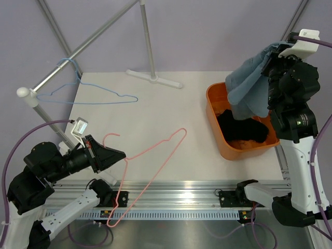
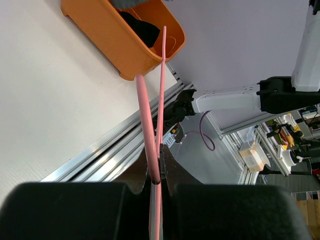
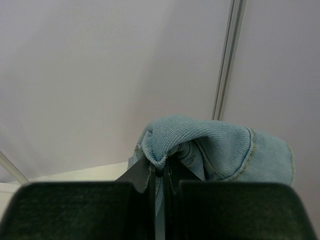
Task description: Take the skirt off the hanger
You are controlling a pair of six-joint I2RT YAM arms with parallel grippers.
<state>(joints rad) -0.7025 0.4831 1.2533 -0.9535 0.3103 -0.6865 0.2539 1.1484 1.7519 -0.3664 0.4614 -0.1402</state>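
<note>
Pinching the pink hanger [image 2: 145, 115] near the table's [image 1: 155, 114] front edge, the left gripper [image 2: 156, 177] has its fingers pressed onto the wire. The hanger is bare, well apart from the skirt [image 1: 249, 88]. Farther back, the right gripper [image 3: 159, 172] clamps a fold of that blue skirt, which hangs above the orange bin [image 1: 212, 104]. Best, I judge, to lower it until the cloth slackens inside the rim, then let go.

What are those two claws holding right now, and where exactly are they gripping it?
The left gripper pinches the pink hanger on its wire just below the hook. The right gripper pinches a bunched fold of the blue skirt.
</note>
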